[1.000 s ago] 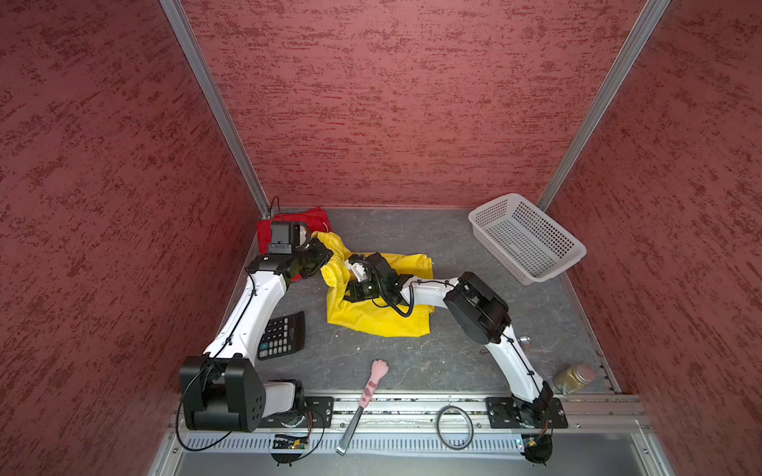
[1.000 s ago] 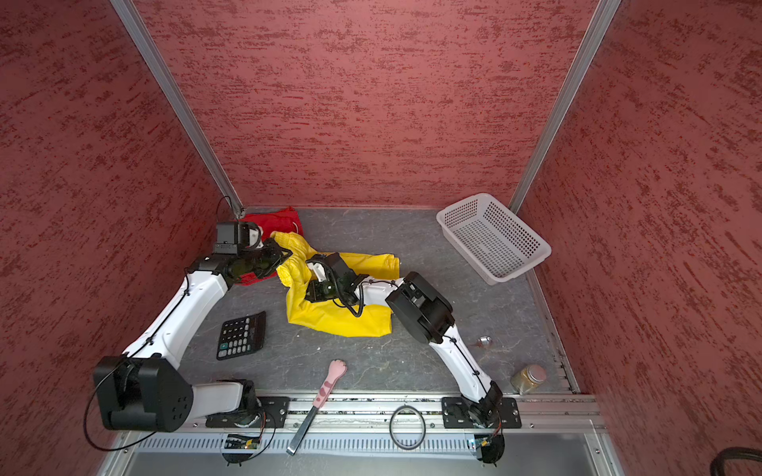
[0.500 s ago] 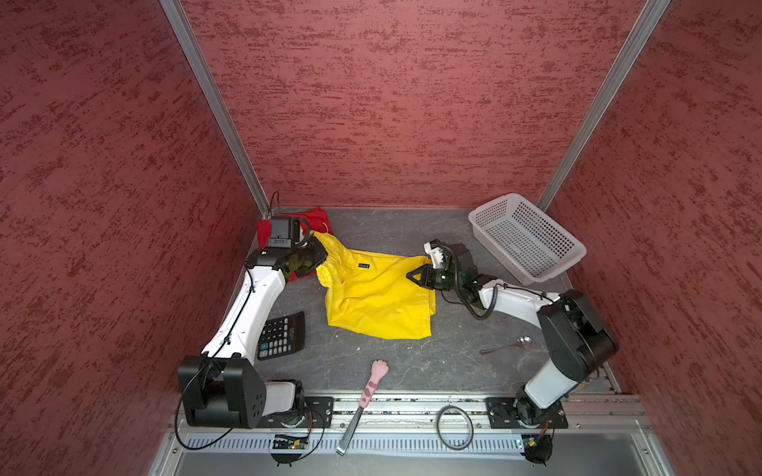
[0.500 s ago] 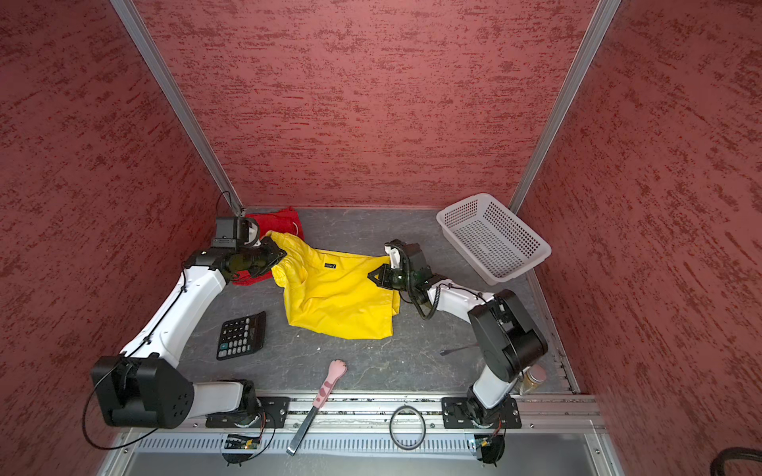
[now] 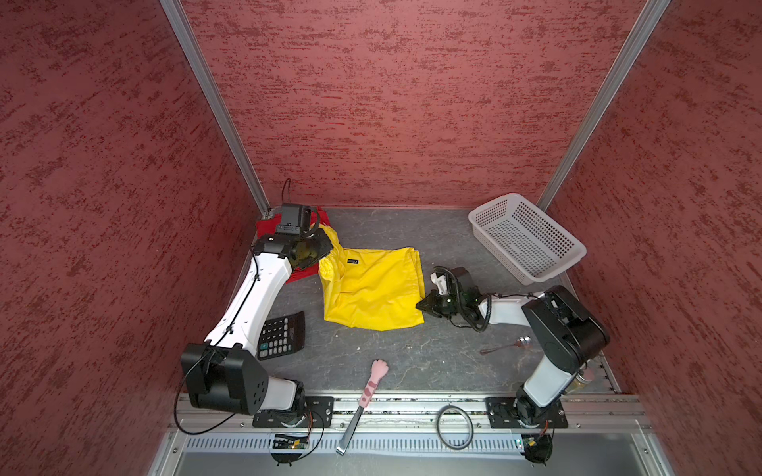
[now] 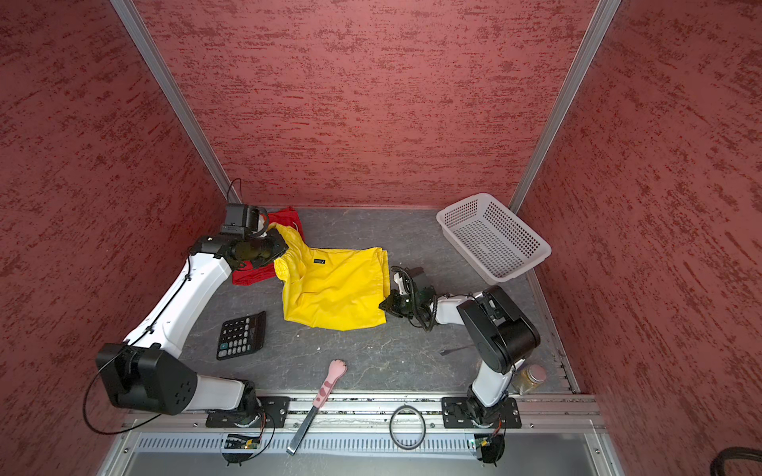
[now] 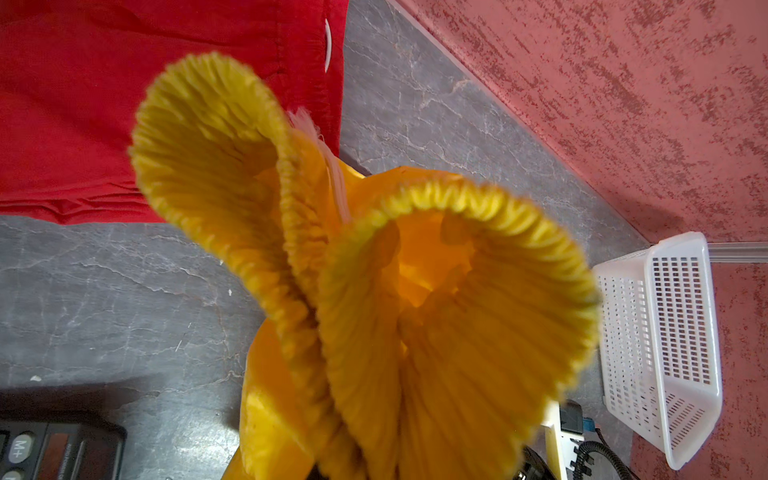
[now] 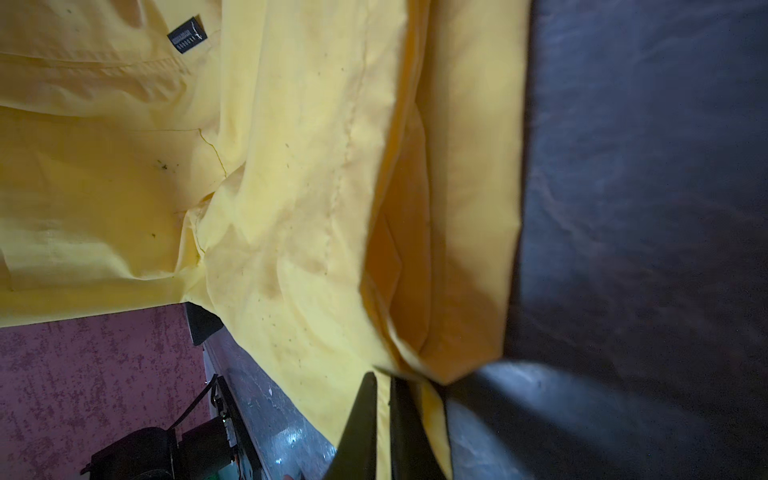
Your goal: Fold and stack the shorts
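Fold in progress, stack not begun. The red shorts lie flat at the far left corner of the worktop, partly under the left arm; whether they are properly folded cannot be confirmed. The yellow shorts lie spread across the middle of the worktop, legs apparently laid one on the other, their waistband end raised over the edge of the red pair. Judgement: the yellow pair needs at least one more fold, then placing on the red pair. The left gripper is closed on the gathered waistband and holds it off the surface. The right gripper sits at the near right corner of the yellow shorts, jaws all but shut. Both top views give the layout but not the contact at either gripper. The right wrist view supplies this: a thin edge of yellow hem is pinched between the dark fingers, with several fabric layers open beside them. The left wrist view shows the ribbed waistband bunched close to the lens and a whitish drawstring, but none of that gripper's fingers.
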